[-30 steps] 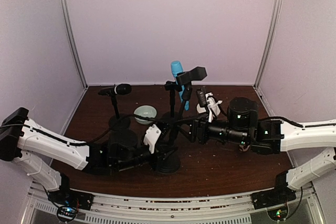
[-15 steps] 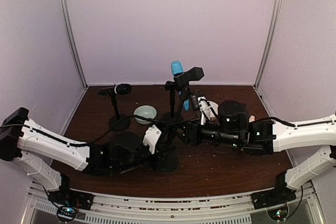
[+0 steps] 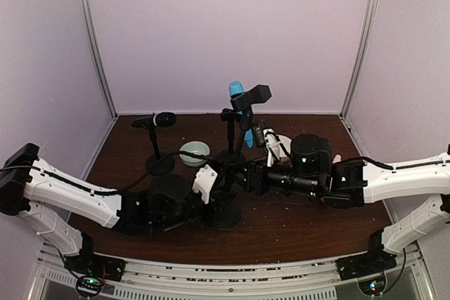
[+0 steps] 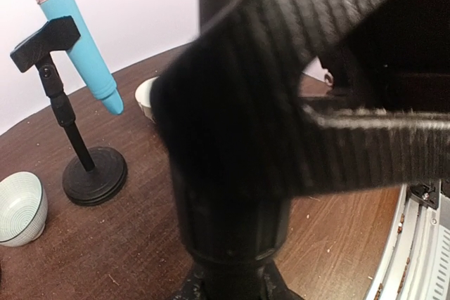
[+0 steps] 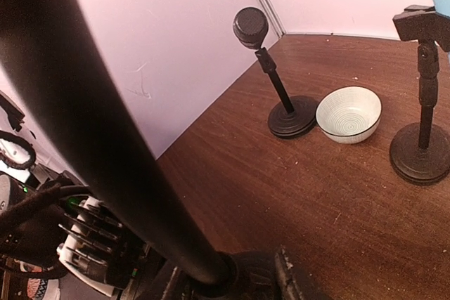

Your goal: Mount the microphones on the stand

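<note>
With the light blue plastic microphone (image 3: 236,90) and the black round-headed microphone (image 3: 164,119) already clipped near the table's far edge, the left gripper (image 3: 213,205) clamps the empty black clip-topped stand (image 3: 253,95) mid-table, the right gripper (image 3: 244,178) is partly open, whether opening or closing I cannot tell, and next probably a third microphone must go into that clip.

Right arm (image 3: 351,180) swings further left across the table — its right gripper (image 3: 238,172) now up against the near stand (image 3: 226,214) — while the stand's top clip (image 3: 253,96) has edged left towards the blue microphone (image 3: 236,90).
</note>
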`<act>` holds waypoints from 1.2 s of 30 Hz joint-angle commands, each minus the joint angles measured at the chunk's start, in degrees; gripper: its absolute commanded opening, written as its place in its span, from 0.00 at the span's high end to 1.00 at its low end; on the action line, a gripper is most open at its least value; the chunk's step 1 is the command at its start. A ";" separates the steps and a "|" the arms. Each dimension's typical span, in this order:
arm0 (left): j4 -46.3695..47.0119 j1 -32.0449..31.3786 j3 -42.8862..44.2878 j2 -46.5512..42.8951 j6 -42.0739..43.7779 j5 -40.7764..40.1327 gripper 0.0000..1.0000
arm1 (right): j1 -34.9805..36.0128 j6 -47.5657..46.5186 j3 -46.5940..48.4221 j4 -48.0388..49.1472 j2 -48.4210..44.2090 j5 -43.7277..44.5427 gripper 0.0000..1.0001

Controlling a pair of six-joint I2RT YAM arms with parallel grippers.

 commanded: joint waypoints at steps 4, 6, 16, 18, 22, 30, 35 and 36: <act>5.00 -0.68 2.71 -0.09 1.57 0.35 1.00 | 0.48 -2.10 1.04 -0.39 1.53 -2.01 0.74; 5.08 -0.67 2.61 -0.17 1.87 0.69 1.00 | 0.53 -3.11 0.83 -0.14 1.42 -2.27 0.89; 7.21 1.92 -0.13 -4.62 8.18 29.67 1.00 | -2.73 -26.89 -10.37 16.05 -4.28 -33.53 1.00; 5.16 1.96 0.46 -5.18 9.37 32.17 1.00 | -5.65 -25.78 -11.35 18.47 -3.75 -38.26 1.00; 5.72 1.96 -0.52 -6.34 9.43 31.31 1.00 | -7.07 -25.82 -10.78 15.91 -4.92 -35.05 0.79; 5.52 1.96 -1.27 -6.46 6.66 18.00 1.00 | -6.09 -15.25 -9.60 8.15 -9.27 -19.05 0.51; -2.46 1.79 2.49 -4.73 5.08 8.15 1.00 | -2.24 -7.95 -6.28 -0.81 -9.63 -3.19 0.49; -2.34 1.72 2.66 -4.41 4.91 6.91 1.00 | -2.08 -5.73 -5.79 -1.17 -9.05 -2.53 0.48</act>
